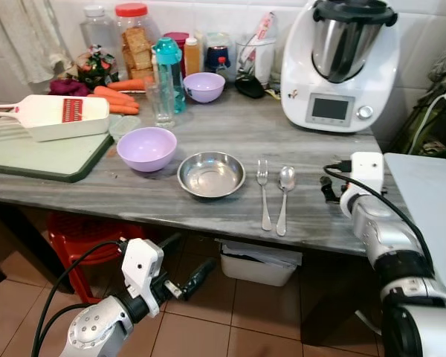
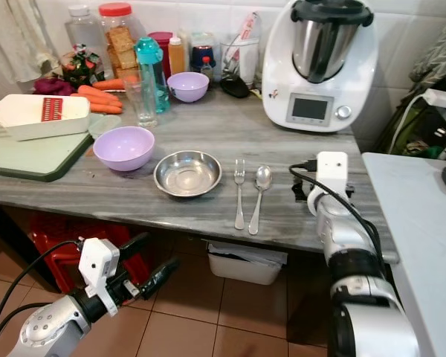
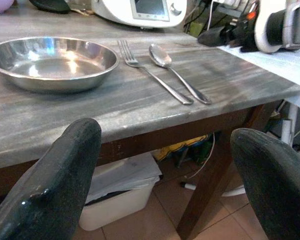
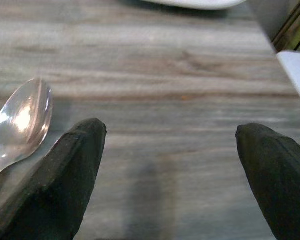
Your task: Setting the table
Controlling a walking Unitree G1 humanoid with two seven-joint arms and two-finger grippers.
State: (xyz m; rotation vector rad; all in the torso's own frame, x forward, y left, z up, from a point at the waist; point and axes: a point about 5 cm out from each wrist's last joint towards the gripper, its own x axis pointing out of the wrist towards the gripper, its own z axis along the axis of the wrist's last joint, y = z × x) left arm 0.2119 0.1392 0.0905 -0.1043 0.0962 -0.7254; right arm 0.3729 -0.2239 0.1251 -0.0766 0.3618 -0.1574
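On the grey table [image 1: 208, 134] a steel bowl [image 1: 211, 174] stood near the front edge; just beside it, on the right, lay a fork [image 1: 263, 192] and a spoon [image 1: 284, 195], side by side. The right gripper [image 4: 165, 175] hovered low over the table beside the spoon, fingers wide apart, holding nothing; the left gripper [image 2: 145, 268] was just in front of the table edge, also spread and empty.

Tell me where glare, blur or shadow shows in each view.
Left wrist view: bright glare inside the steel bowl, near fingers soft. Right wrist view: fingers blurred, spoon glinting, a faint shadow on the table. Eye views: even light, sharp, under-table floor dimmer.
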